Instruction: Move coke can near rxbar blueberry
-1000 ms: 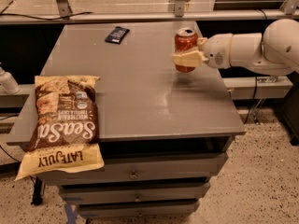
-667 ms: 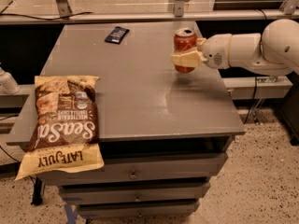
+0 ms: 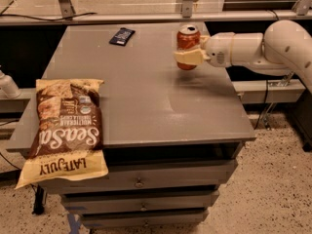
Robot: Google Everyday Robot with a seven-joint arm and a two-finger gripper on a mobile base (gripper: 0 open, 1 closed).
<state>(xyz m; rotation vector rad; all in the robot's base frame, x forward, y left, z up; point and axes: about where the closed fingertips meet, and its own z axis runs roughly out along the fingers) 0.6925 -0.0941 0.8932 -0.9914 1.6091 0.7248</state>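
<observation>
Firmly, the gripper clasped the coke can.
It was upright, well apart from the rxbar blueberry on the table.

coke can: red, upright, clasped by gripper, far right | rxbar blueberry: flat, at the back, well apart

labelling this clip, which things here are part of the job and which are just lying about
Part of the job:
can, held by the gripper at the table's right rear
blue bar, flat at the back

Just lying about:
chip bag, hanging over the front left edge
table
drawers
</observation>
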